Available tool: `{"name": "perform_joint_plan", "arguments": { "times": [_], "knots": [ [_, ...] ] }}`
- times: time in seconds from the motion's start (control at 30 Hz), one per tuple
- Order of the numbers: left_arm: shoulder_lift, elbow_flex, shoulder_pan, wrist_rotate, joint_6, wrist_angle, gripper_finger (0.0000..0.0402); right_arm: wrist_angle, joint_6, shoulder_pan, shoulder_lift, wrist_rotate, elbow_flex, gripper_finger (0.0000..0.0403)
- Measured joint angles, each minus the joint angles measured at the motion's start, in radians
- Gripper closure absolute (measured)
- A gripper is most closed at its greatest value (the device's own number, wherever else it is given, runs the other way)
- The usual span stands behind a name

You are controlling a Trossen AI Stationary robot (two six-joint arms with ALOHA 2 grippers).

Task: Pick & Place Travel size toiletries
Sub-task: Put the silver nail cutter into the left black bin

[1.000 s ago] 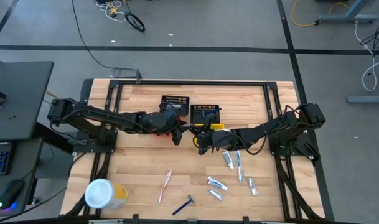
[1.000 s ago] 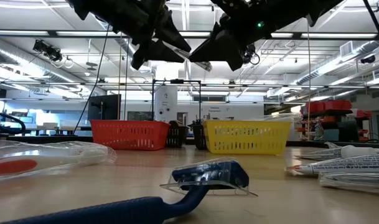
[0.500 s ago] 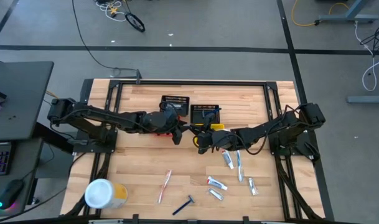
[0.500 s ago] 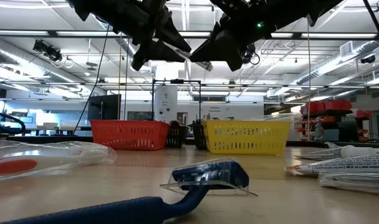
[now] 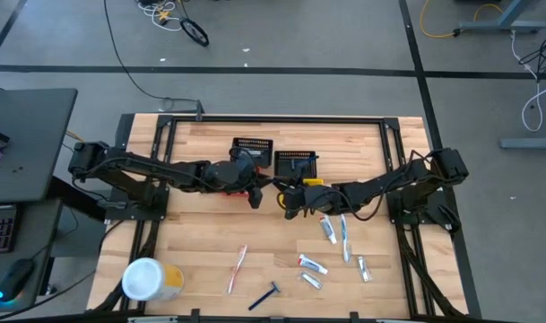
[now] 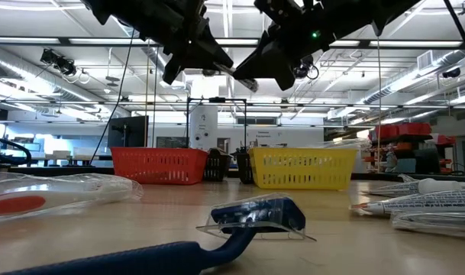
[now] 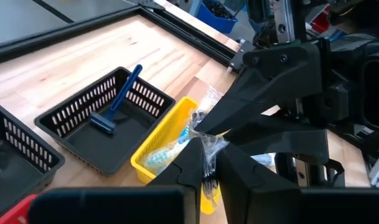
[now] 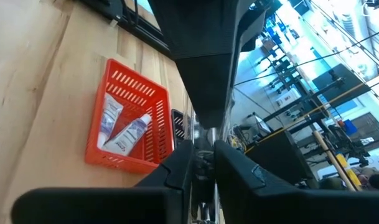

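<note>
Above the yellow basket (image 5: 310,184), my left gripper (image 5: 262,188) and right gripper (image 5: 285,194) both pinch one wrapped toiletry (image 6: 243,81).

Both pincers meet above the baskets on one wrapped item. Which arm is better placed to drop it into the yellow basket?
Probably the right: the right pincer is nearest the yellow basket, while the left pincer is over the red basket.

Your two arms are matte black, built of angular jointed links. Each tapered black left pincer (image 5: 257,192) and right pincer (image 5: 286,196) ends in flat fingers; a green light glows on one wrist.
</note>
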Motion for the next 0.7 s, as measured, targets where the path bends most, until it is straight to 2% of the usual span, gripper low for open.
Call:
{"name": "perform_joint_plan", "arguments": {
  "times": [0.13, 0.27, 0.4, 0.53, 0.63, 0.7],
  "knots": [
    [0.0, 0.0, 0.001, -0.059, 0.021, -0.018, 0.0354, -0.002, 0.017, -0.014, -0.001, 0.006, 0.001, 0.0321],
    [0.001, 0.0, 0.029, -0.116, 0.038, -0.04, 0.0358, -0.003, 0.099, -0.026, -0.001, 0.009, 0.001, 0.0308],
    [0.001, -0.001, 0.078, -0.196, 0.048, -0.133, 0.0368, -0.032, 0.152, -0.028, -0.001, 0.012, 0.001, 0.0305],
    [0.001, -0.001, 0.139, -0.289, 0.001, -0.24, 0.0359, -0.082, 0.201, -0.028, -0.001, 0.007, 0.001, 0.0305],
    [0.001, -0.002, 0.189, -0.267, -0.025, -0.269, 0.0353, -0.115, 0.254, -0.028, -0.001, 0.006, 0.001, 0.0304],
    [0.011, -0.014, 0.212, -0.242, -0.023, -0.226, 0.0355, -0.136, 0.277, -0.028, -0.001, 0.005, 0.001, 0.0304]
  ]
}}
